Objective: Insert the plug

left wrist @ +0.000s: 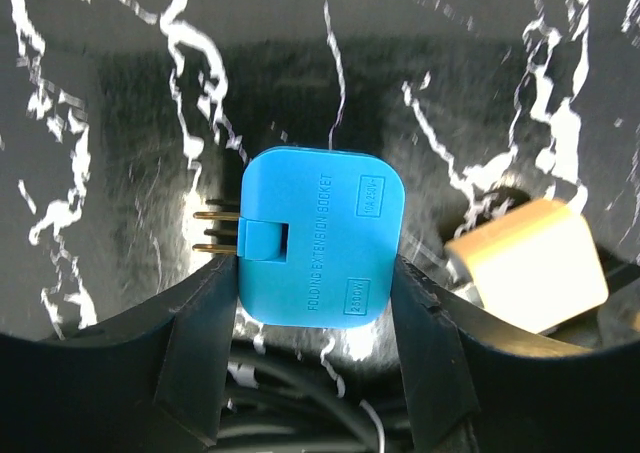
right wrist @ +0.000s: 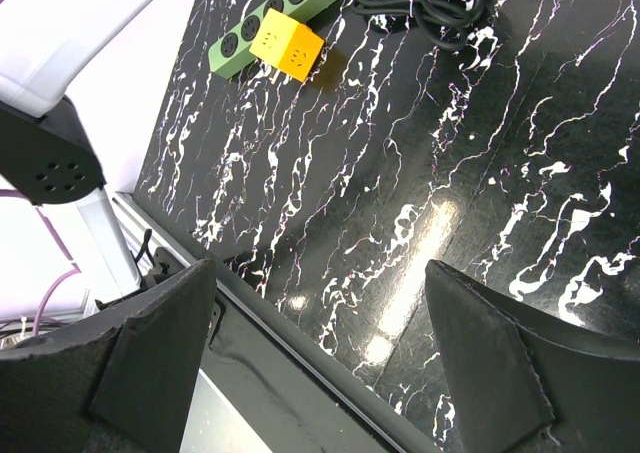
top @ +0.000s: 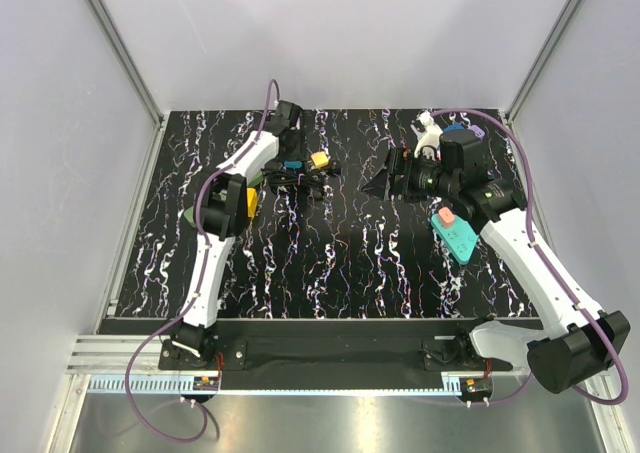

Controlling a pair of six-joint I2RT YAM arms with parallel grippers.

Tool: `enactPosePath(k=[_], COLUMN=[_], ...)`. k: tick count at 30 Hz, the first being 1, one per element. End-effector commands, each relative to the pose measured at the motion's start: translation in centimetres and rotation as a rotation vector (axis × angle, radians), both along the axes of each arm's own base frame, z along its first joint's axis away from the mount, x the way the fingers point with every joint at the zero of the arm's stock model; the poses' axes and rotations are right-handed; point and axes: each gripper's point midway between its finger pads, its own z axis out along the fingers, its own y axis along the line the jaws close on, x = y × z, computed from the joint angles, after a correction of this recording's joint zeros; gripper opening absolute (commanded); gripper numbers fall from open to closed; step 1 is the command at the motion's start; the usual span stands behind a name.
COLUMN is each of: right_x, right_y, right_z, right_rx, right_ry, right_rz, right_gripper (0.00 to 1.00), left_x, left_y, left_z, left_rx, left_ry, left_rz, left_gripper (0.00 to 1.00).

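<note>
So your left tool [left wrist: 315, 270] is clamped on the blue plug [left wrist: 318, 238]. In the wrist view the two black fingers [left wrist: 200, 343] sit flush against its left and right edges, no gap on either side. The plug is a flat, rounded square with its lettered face towards the camera, and its two brass prongs [left wrist: 210, 231] stick out sideways to the left of that view. You can't tell from here whether it's resting on the tabletop [top: 350, 263] or just off it.

From the top camera, the left tool [top: 290, 163] is at the far side of the tabletop, left of centre, with a bit of the blue plug [top: 292, 163] showing in it. A yellowish cube [top: 320, 160] sits just to its right, and a tangle of black cable [top: 297, 180] lies right beside both.

The green power strip [right wrist: 290, 13] is back towards your left arm's elbow and mostly hidden under it in the top view. The right wrist camera shows it better, with a second yellow cube [right wrist: 285, 43] against it. So the plug and the strip are apart.

Your right tool [right wrist: 320, 268] is released, fingers spread wide with only bare tabletop between them. In the top view that right tool [top: 383, 181] hangs over the middle of the far half, pointing left. A teal block with an orange button [top: 455, 235] lies near its arm.
</note>
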Motion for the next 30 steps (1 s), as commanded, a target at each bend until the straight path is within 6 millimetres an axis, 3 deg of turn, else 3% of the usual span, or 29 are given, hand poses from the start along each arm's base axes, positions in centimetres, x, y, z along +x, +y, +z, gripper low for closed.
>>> enactPosePath(k=[1, 6, 8, 9, 10, 12, 13, 15, 17, 18, 19, 20, 21, 22, 24, 30], right_x=[0.4, 1.6, 2.6, 2.9, 3.7, 4.5, 5.3, 6.2, 7.4, 7.9, 8.4, 8.7, 9.1, 9.2, 9.1, 8.0], right_y=[0.2, -0.1, -0.6, -0.8, -0.9, -0.7, -0.7, -0.7, -0.6, -0.4, -0.3, -0.1, 0.3, 0.8, 1.9, 3.7], right_z=[1.5, 1.0, 1.1, 0.7, 1.1, 1.5, 2.1, 3.2, 4.5, 4.6, 5.2, 5.2, 4.9, 5.0, 4.7, 4.4], right_rx=[0.015, 0.015, 0.034, 0.041, 0.059, 0.108, 0.139, 0.171, 0.230, 0.244, 0.281, 0.293, 0.297, 0.309, 0.312, 0.338], right_ry=[-0.064, -0.024, -0.006, 0.003, -0.015, 0.001, -0.005, -0.026, -0.054, -0.052, -0.054, -0.048, -0.032, -0.023, -0.017, -0.004], right_rz=[0.008, -0.070, -0.154, -0.184, -0.222, -0.266, -0.303, -0.336, -0.378, -0.388, -0.402, -0.405, -0.406, -0.398, -0.375, -0.338], right_gripper=[0.91, 0.91, 0.91, 0.91, 0.90, 0.87, 0.86, 0.83, 0.81, 0.81, 0.80, 0.79, 0.79, 0.79, 0.79, 0.79], left_x=[-0.9, -2.5, -3.6, -4.4, -5.1, -6.3, -7.7, -9.7, -11.5, -12.9, -14.0, -14.7, -16.0, -17.1, -18.9, -21.9], left_y=[0.1, -1.1, -1.9, -2.1, -2.5, -3.7, -4.3, -5.8, -6.8, -7.4, -7.7, -8.3, -8.9, -9.2, -10.0, -11.5], left_z=[4.1, 7.9, 10.5, 10.6, 13.1, 15.2, 16.9, 18.1, 21.4, 20.7, 22.9, 23.9, 23.3, 24.9, 25.8, 27.1], left_rx=[-0.013, -0.086, -0.138, -0.147, -0.175, -0.225, -0.243, -0.294, -0.380, -0.397, -0.433, -0.475, -0.485, -0.515, -0.555, -0.612], left_ry=[-0.040, -0.069, -0.087, -0.082, -0.120, -0.147, -0.169, -0.170, -0.217, -0.194, -0.238, -0.258, -0.241, -0.270, -0.282, -0.307], left_rz=[-0.002, -0.024, -0.035, -0.041, -0.056, -0.093, -0.115, -0.157, -0.186, -0.203, -0.223, -0.237, -0.251, -0.274, -0.299, -0.333], left_gripper=[0.17, 0.01, 0.00, 0.00, 0.00, 0.00, 0.00, 0.00, 0.00, 0.00, 0.00, 0.00, 0.00, 0.00, 0.00, 0.00])
